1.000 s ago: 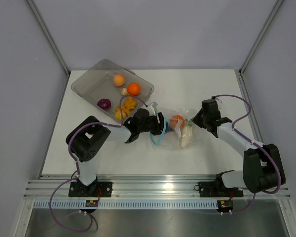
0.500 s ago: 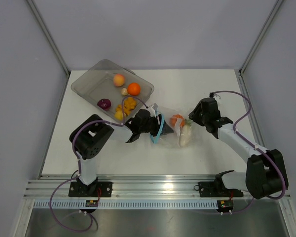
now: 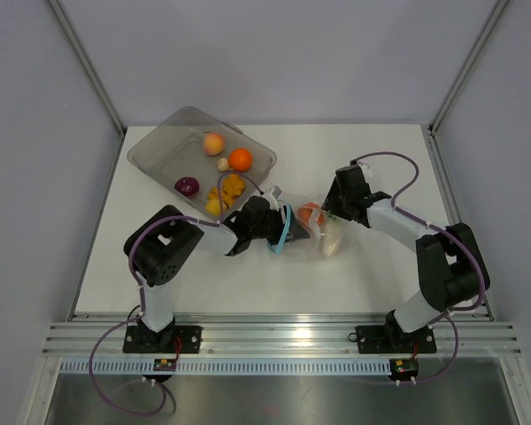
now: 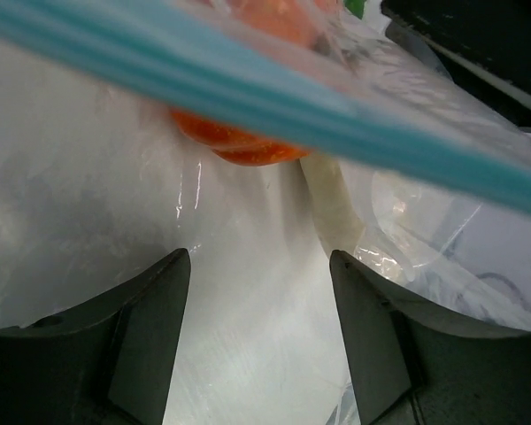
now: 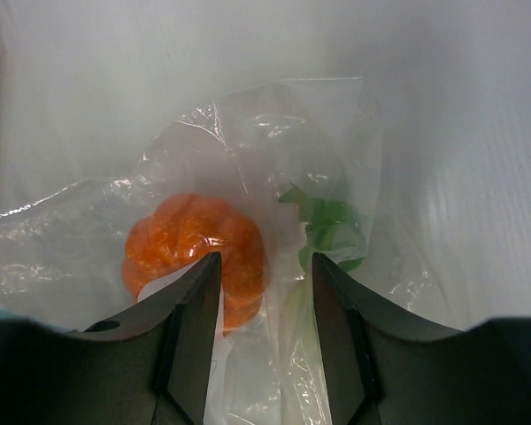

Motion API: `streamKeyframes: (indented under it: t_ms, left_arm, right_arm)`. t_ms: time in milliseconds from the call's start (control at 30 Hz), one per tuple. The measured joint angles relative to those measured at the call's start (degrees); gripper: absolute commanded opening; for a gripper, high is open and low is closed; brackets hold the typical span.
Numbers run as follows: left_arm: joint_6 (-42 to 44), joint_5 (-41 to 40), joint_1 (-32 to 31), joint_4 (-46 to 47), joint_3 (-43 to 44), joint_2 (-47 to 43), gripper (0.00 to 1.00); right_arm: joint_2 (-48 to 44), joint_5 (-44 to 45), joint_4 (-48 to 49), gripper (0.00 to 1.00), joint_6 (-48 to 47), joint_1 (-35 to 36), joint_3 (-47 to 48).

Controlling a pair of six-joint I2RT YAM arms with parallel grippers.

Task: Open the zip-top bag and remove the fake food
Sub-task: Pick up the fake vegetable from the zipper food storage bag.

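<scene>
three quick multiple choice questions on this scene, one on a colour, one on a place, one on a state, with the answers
1. What colour is the zip strip of the bag?
A red
B yellow
C light blue

2. Where is the peach?
A in the bag
B in the tray
C held in the air

3. How do the jaws of the right gripper stand?
A apart
B shut tight
C shut on the peach

Answers:
1 C: the strip reads light blue in the top view and the left wrist view.
2 B: the top view shows the peach lying inside the tray, away from the bag.
3 A: the right wrist view shows a clear gap between the two fingers, over the bag.
</scene>
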Motion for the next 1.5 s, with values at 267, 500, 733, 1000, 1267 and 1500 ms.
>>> streamKeyframes:
  t_ms: [267, 500, 733, 1000, 1267, 1500]
  left_arm:
    - [0.5, -0.9, 0.3, -0.7, 0.0, -0.2, 0.68]
    - [1.0, -2.8, 0.5, -2.2, 0.0, -1.4, 0.71]
    - [1.5, -5.4, 0.9, -4.0, -0.2, -3.5, 0.80]
    - [1.4, -7.8, 1.2, -4.6, -0.2, -3.5, 0.87]
    - [1.3, -9.6, 1.3, -6.8, 0.9, -3.6, 0.91]
    - [2.0, -10.5, 1.3, -9.8, 3.4, -3.5, 0.91]
  right_arm:
    - [7.6, 0.3, -3.0, 0.56, -3.5, 3.3, 6.2]
    - [11.2, 1.2, -6.2, 0.11, -6.1, 4.7, 9.7]
    - [9.0, 2.2, -7.2, 0.00, -6.0, 4.7, 7.1]
    - [1.7, 0.7, -7.2, 0.00, -5.6, 4.9, 2.7]
    - [-0.2, -1.6, -7.2, 0.00, -5.6, 6.0, 1.6]
    - [-0.2, -2.6, -7.3, 0.00, -5.6, 6.3, 1.6]
